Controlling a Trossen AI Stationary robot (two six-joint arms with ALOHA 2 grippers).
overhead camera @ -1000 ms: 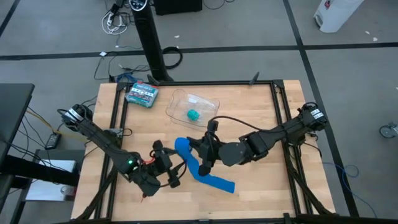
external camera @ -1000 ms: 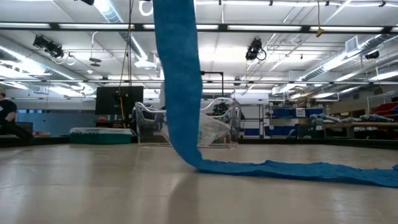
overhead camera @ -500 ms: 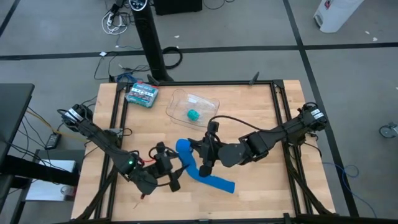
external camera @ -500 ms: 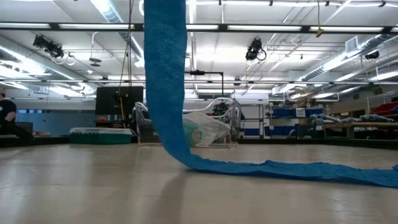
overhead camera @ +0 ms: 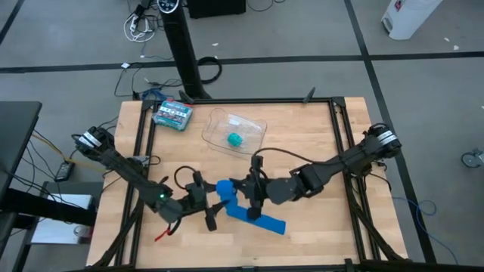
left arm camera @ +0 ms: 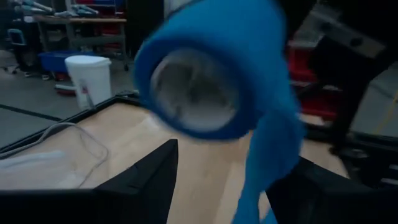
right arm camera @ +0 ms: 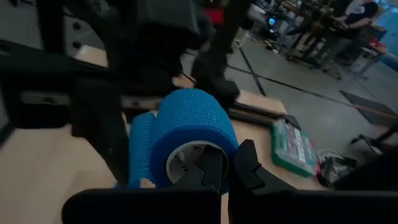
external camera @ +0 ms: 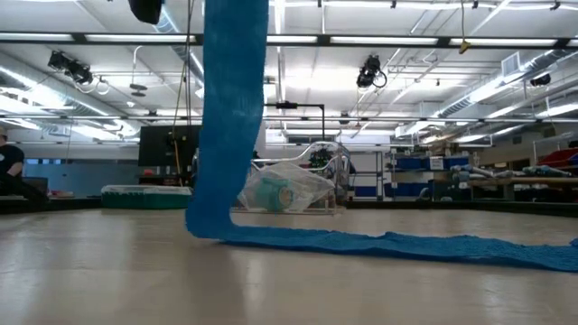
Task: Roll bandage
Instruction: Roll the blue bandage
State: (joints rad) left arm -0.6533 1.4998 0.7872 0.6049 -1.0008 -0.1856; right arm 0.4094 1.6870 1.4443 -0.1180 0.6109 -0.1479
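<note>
The bright blue bandage is partly wound into a roll [overhead camera: 225, 189] with a pale hollow core [right arm camera: 189, 163]. Its loose strip [external camera: 230, 117] hangs down from the roll, and the strip's end lies flat on the table [overhead camera: 261, 221]. My right gripper [overhead camera: 246, 193] is shut on the roll, held above the table's near middle. My left gripper [overhead camera: 206, 202] is open just left of the roll. Its two fingers [left arm camera: 152, 180] stand wide apart below the roll in the left wrist view, touching nothing that I can see. My right gripper holds the roll by the wall at its open end [right arm camera: 225, 149], one finger in front of the hollow core and one outside it. The fingers come level from the table's right side. The roll is lifted clear, and its strip hangs below it down to the table.
A clear plastic container [overhead camera: 249, 125] holding a small teal roll [overhead camera: 235, 139] stands behind the work spot. A green-and-white box [overhead camera: 172, 113] lies at the far left. A person [external camera: 11, 167] shows far off in the room.
My right gripper has carried the roll a little toward the table's near edge. The foot of the hanging strip has shifted along the table away from the strip's lying end, so more strip lies flat. My left gripper has turned.
</note>
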